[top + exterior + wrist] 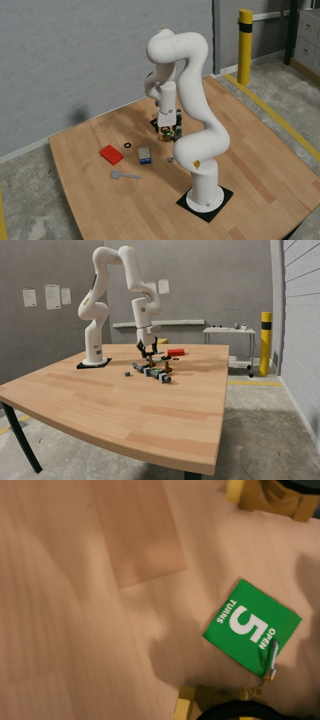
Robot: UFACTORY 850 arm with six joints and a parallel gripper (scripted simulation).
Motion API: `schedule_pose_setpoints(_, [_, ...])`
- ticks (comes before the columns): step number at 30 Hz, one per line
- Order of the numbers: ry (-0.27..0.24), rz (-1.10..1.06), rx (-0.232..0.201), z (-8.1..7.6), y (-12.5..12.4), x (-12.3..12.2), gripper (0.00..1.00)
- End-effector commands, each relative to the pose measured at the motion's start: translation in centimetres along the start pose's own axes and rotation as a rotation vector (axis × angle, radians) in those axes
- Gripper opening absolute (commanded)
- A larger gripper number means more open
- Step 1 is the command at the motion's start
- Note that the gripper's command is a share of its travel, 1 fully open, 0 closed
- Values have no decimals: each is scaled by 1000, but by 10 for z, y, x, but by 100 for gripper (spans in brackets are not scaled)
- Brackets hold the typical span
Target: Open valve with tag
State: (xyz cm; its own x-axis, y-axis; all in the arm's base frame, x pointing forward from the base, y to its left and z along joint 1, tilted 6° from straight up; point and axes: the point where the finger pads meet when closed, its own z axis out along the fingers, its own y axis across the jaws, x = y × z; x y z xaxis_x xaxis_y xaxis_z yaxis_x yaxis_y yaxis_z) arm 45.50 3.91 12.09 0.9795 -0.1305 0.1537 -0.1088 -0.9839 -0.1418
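A grey pipe [152, 373] lies on the table with two brass valves on it. In the wrist view a green tag [252, 626] reads "OPEN 5 TURNS". Its chain [267, 669] runs to the valve with a black handwheel at the bottom edge [235, 712]. The other valve [272, 495] is at the top right. My gripper [147, 351] is open and empty. It hangs just above the left valve [151, 361], whose handwheel [166, 132] shows below the gripper [166, 127]. The right valve [166, 363] stands beside it. The fingers are out of the wrist view.
A red block [111, 154], a black ring [127, 145], a grey and blue block [144, 155], a grey paddle-shaped tool [124, 175] and a small grey nut [170, 159] lie left of the pipe. The arm's base [204, 200] stands near the front.
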Motion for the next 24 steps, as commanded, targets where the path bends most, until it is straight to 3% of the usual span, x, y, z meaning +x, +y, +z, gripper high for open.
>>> schedule_pose_setpoints(1, [-8, 276, -37, -1, -1, 1, 100])
schedule_pose_setpoints(7, [9, 591, -36, -1, -1, 1, 100])
schedule_pose_setpoints(9, [9, 591, -36, -1, -1, 1, 100])
schedule_pose_setpoints(10, [12, 741, -43, -1, -1, 1, 100])
schedule_pose_setpoints(13, [16, 859, -46, -1, -1, 1, 100])
schedule_pose_setpoints(19, [6, 1149, -89, -1, -1, 1, 100])
schedule_pose_setpoints(24, [-2, 1195, -108, -1, -1, 1, 100])
